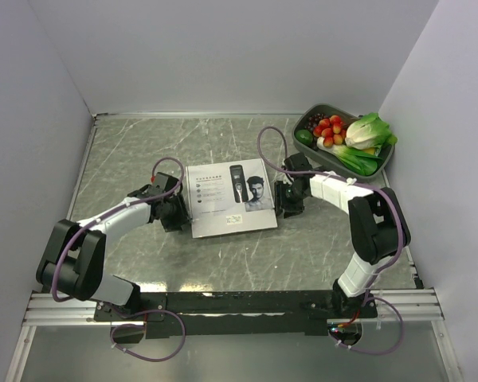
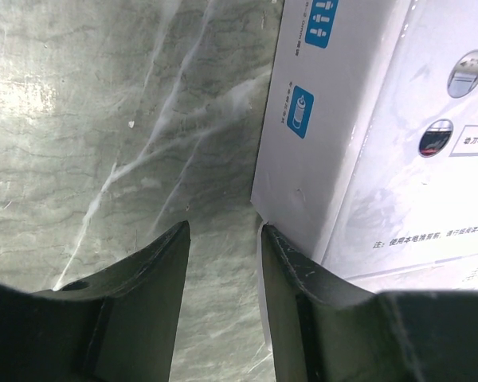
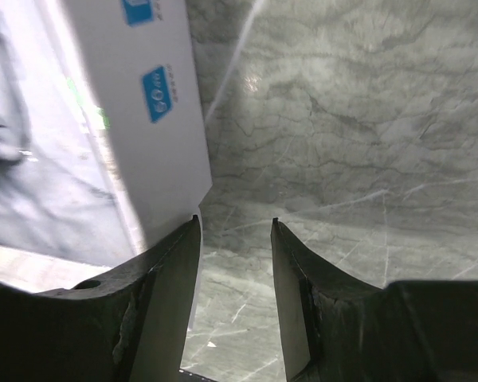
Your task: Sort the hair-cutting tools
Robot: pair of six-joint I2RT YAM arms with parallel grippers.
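Note:
The white cardboard box (image 1: 229,199), printed with a clipper and a man's face, lies closed in the middle of the table. The clipper, the curved attachment and the small bits are out of view. My left gripper (image 1: 175,211) is open at the box's left side; in the left wrist view its right finger (image 2: 303,294) touches the box wall (image 2: 319,159). My right gripper (image 1: 284,200) is open at the box's right side; in the right wrist view its left finger (image 3: 171,278) sits against the box wall (image 3: 155,135). Nothing lies between either pair of jaws.
A grey bowl (image 1: 312,118) with red fruits, green vegetables and a lettuce stands at the back right, just behind my right arm. Grey walls close the table on three sides. The marble tabletop (image 1: 127,151) is bare around the box.

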